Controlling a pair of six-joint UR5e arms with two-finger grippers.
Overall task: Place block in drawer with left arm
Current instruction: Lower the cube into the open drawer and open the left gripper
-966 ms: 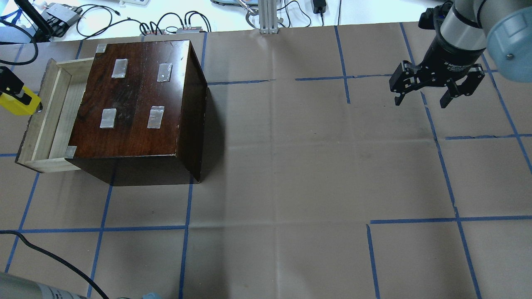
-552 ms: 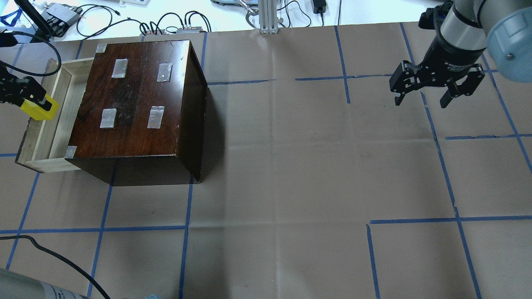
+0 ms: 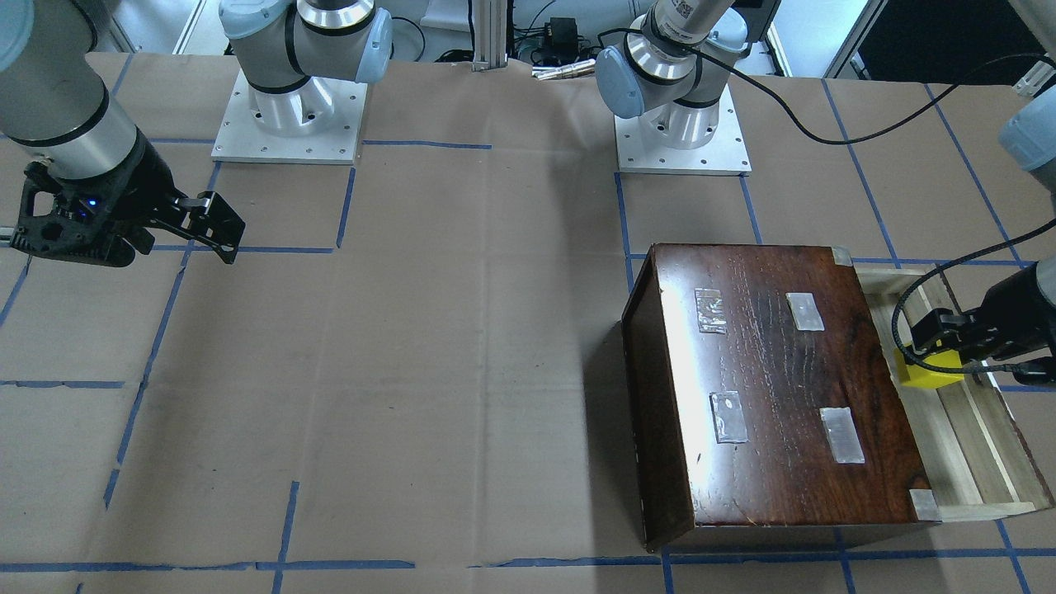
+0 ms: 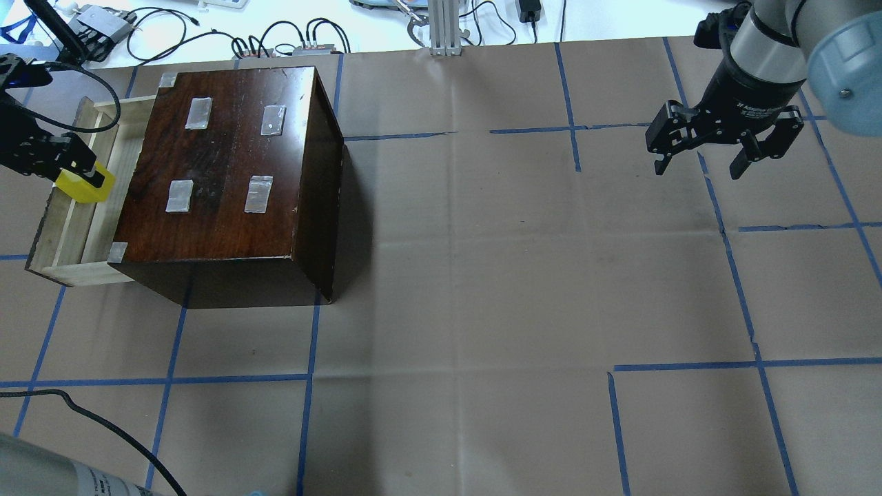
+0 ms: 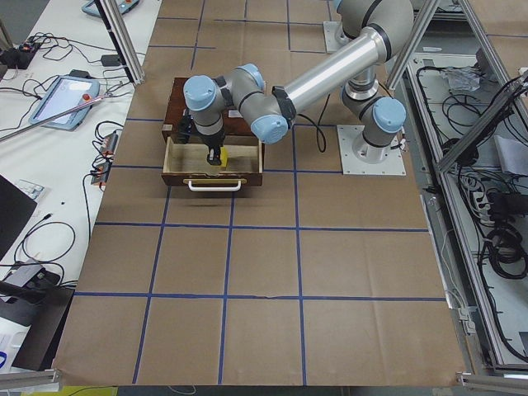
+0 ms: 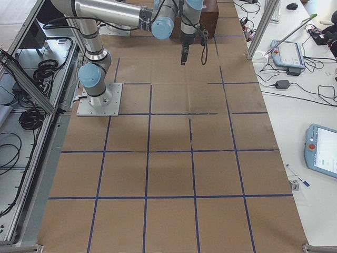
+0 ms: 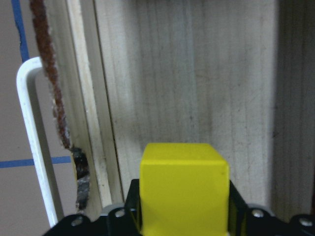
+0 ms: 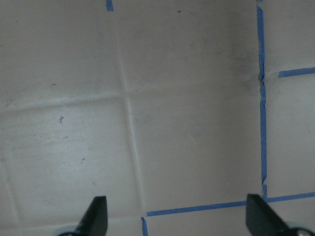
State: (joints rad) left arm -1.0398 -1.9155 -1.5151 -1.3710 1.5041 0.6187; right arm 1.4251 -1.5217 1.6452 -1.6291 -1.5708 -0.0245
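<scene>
The yellow block (image 4: 84, 184) is held in my left gripper (image 4: 81, 180), which is shut on it over the open pale wood drawer (image 4: 67, 227). The block also shows in the front view (image 3: 931, 373), the left view (image 5: 214, 156) and close up in the left wrist view (image 7: 184, 187), above the drawer's floor (image 7: 197, 78). The drawer sticks out of the dark reddish-brown cabinet (image 4: 227, 165). My right gripper (image 4: 699, 164) is open and empty, far off at the table's right, above the brown paper (image 8: 187, 123).
The drawer's white handle (image 7: 34, 147) and dark front (image 7: 51, 93) lie at the wrist view's left. Clear tape patches (image 4: 180, 195) mark the cabinet top. A black cable (image 4: 76, 413) trails at lower left. Cables and devices (image 4: 289, 41) line the far table edge.
My left gripper has carried the yellow block rightward from outside the drawer's front to over the drawer's inside. The right arm has not moved.
</scene>
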